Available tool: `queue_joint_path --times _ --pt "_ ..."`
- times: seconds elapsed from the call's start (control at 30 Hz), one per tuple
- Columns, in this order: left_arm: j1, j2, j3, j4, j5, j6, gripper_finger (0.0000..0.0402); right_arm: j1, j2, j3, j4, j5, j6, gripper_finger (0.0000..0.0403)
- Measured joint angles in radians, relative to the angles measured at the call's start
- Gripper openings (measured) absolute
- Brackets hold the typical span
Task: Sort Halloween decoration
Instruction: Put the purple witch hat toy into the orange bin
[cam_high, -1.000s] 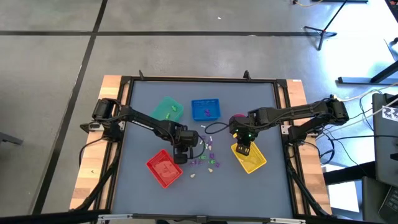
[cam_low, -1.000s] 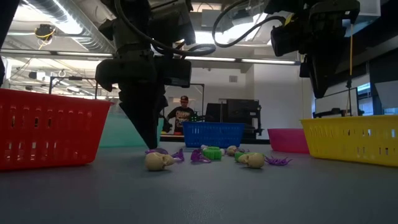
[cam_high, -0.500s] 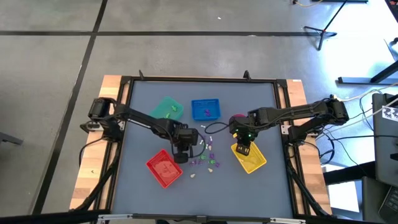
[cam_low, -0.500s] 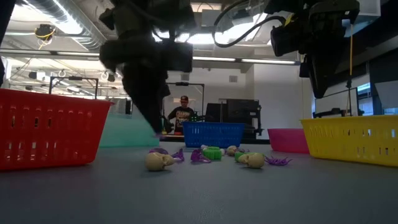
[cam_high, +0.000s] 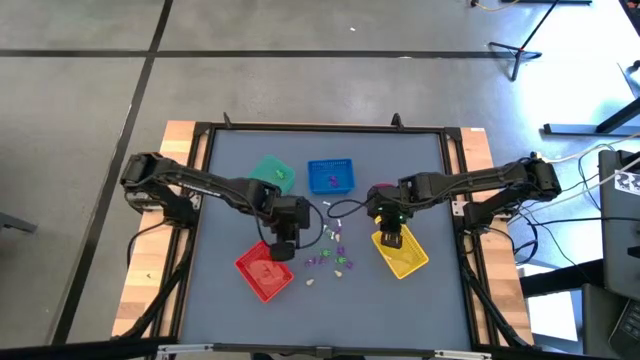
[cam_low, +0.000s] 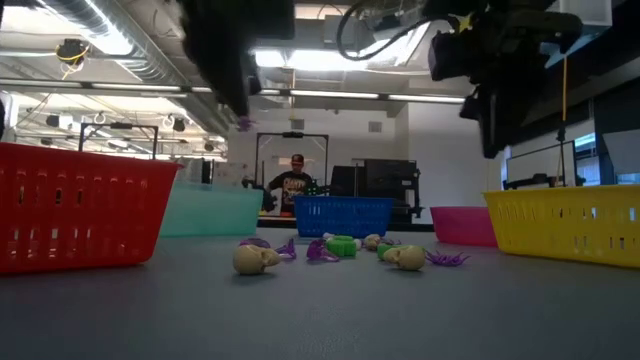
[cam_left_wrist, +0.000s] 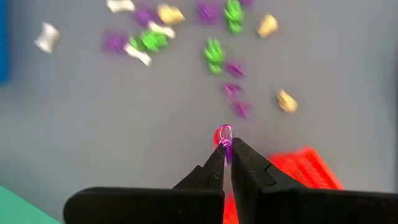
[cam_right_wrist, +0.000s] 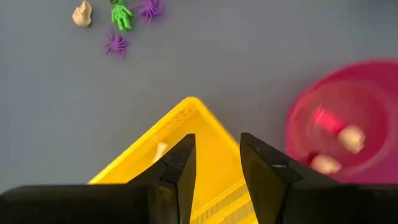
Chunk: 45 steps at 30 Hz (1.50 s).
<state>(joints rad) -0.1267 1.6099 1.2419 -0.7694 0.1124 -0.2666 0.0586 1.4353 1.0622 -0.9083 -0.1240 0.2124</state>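
The Halloween decoration is a scatter of tiny green, purple and pale trinkets (cam_high: 335, 255) lying on the grey table between the red tray (cam_high: 265, 272) and the yellow tray (cam_high: 403, 255); the low view shows them too (cam_low: 330, 250). My left gripper (cam_high: 281, 250) hangs high above the table by the red tray's far corner, shut on one purple trinket (cam_left_wrist: 225, 140). My right gripper (cam_high: 391, 238) stands open over the yellow tray (cam_right_wrist: 186, 134), with nothing between its fingers (cam_right_wrist: 217, 155). My left gripper pinches the small purple trinket (cam_left_wrist: 225, 144) between its two fingertips, and a bit of it sticks out past them. The fingers come from above, slanting down. In the low view the trinket (cam_low: 243, 124) hangs at the fingertips, lifted well clear of the table.
A green tray (cam_high: 270, 175) and a blue tray (cam_high: 331, 176) stand toward the far side. A round pink bowl (cam_high: 382, 190) with a few pieces in it (cam_right_wrist: 339, 134) sits just beyond the yellow tray. Bare grey table lies along the near edge.
My left gripper has risen from the table beside the trinkets, still shut, carrying the purple trinket up with it, and has drifted slightly toward the table's left edge. My right gripper has stayed over the yellow tray and rolled a little about its own axis.
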Motion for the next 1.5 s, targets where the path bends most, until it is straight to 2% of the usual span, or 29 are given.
queue_joint_path --times 0.13,0.37,0.73,0.97,1.07,1.3,1.5 --pt "-0.039 -0.007 0.0 -0.074 0.042 -0.093 0.0 0.0 0.0 0.0 0.058 0.05 -0.142 0.0124" --pt "-0.119 -0.006 -0.024 -0.144 0.035 -0.201 0.0 -0.033 0.0 0.0 0.187 0.206 -0.375 0.0124" --pt "-0.194 -0.006 -0.066 -0.175 0.021 -0.359 0.0 -0.189 0.0 0.0 0.317 0.212 -0.658 0.0124" --pt "-0.231 -0.006 -0.07 -0.174 0.005 -0.388 0.0 -0.265 0.0 0.0 0.385 0.211 -0.759 0.0124" --pt "-0.254 -0.006 -0.07 -0.177 -0.036 -0.383 0.0 -0.294 0.0 0.0 0.403 0.211 -0.797 0.0124" --pt "-0.272 -0.006 -0.07 -0.184 -0.074 -0.389 0.0002 -0.343 0.0 0.0 0.45 0.211 -0.805 0.0124" --pt "-0.272 -0.006 -0.07 -0.192 -0.077 -0.444 0.0043 -0.348 0.0 0.0 0.453 0.208 -0.805 0.0124"
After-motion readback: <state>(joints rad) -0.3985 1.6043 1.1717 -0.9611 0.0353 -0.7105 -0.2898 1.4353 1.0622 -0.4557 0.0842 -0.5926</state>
